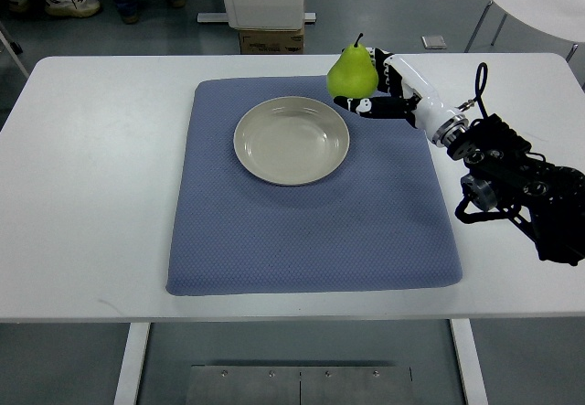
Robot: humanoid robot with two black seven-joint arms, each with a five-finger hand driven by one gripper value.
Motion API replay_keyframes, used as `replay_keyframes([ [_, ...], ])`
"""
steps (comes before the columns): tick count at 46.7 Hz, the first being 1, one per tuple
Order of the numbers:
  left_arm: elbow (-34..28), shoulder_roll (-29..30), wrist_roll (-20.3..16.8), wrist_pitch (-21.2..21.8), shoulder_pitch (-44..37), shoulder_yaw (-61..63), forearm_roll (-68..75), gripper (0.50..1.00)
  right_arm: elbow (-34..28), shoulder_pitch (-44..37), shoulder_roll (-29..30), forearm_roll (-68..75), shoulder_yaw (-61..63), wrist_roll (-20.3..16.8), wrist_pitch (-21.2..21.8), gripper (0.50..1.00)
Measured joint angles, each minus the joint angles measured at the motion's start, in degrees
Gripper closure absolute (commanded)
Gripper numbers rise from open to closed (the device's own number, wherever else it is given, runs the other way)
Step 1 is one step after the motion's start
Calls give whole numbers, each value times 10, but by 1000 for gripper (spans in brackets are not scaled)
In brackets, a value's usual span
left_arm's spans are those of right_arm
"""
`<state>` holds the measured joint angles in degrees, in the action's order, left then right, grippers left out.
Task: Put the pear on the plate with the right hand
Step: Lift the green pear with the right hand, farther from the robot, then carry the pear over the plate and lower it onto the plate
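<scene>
One mat (311, 213), one plate (292, 140), one pear (352, 72) gripped by right robot hand (388, 90).

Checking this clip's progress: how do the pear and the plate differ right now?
The pear is bright green and upright, gripped by the right hand; the plate is beige, round, flat and holds nothing. The pear is at the blue mat's far edge, the plate is nearer its middle.

The green pear (352, 72) stands upright (stem up) at the plate's one o'clock, just off the rim of the empty, cream-coloured plate (292, 140).
</scene>
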<state>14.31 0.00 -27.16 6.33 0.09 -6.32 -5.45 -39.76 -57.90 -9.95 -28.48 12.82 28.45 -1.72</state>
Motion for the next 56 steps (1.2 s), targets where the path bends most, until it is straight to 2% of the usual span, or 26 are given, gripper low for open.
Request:
replay_keyframes([
  [9, 0, 0, 0, 0, 0, 0, 0, 500, 1, -10, 30, 0, 0, -37, -4, 1000],
  [25, 0, 0, 0, 0, 0, 0, 0, 500, 5, -15, 93, -1, -2, -68, -19, 1000],
  [56, 0, 0, 0, 0, 0, 0, 0, 500, 39, 9, 100, -1, -45, -79, -56, 1000],
])
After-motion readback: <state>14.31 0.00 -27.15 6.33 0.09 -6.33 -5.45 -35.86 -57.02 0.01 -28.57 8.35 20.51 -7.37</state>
